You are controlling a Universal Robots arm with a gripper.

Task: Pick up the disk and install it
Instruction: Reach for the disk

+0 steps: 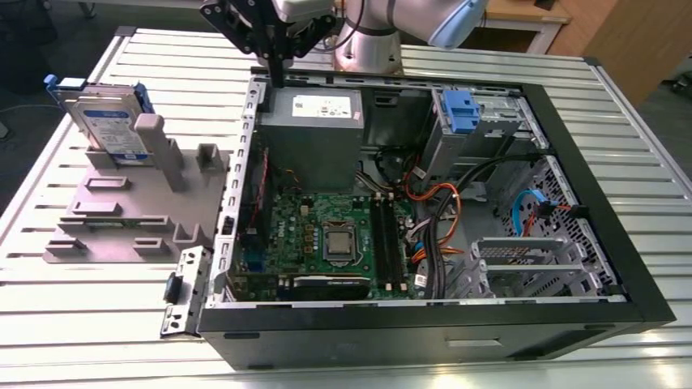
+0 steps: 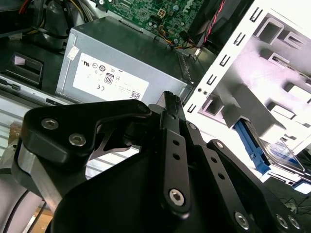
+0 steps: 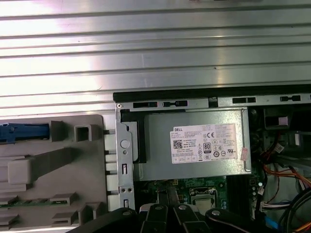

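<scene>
The disk (image 1: 108, 126) stands upright on edge in a grey holder (image 1: 119, 219) on the table, at the exterior view's left, beside the open computer case (image 1: 433, 324). It is silver with a white-and-blue label and a blue bracket. In the second wrist view the disk (image 2: 282, 153) shows past the case wall, and its blue bracket edge (image 3: 24, 132) shows in the first wrist view. My gripper (image 1: 278, 78) hangs shut and holds nothing, over the case's rear corner near the grey power supply (image 1: 313, 121), well apart from the disk. Its black fingers (image 2: 170, 104) lie pressed together.
The case lies open on a slatted metal table (image 1: 605, 113). Inside are the power supply (image 3: 194, 145), a green motherboard (image 1: 324, 235), orange and black cables (image 1: 449, 211), a blue latch (image 1: 459, 109) on the drive bay and a metal cage (image 1: 519, 259). The robot's base (image 1: 368, 49) stands behind the case.
</scene>
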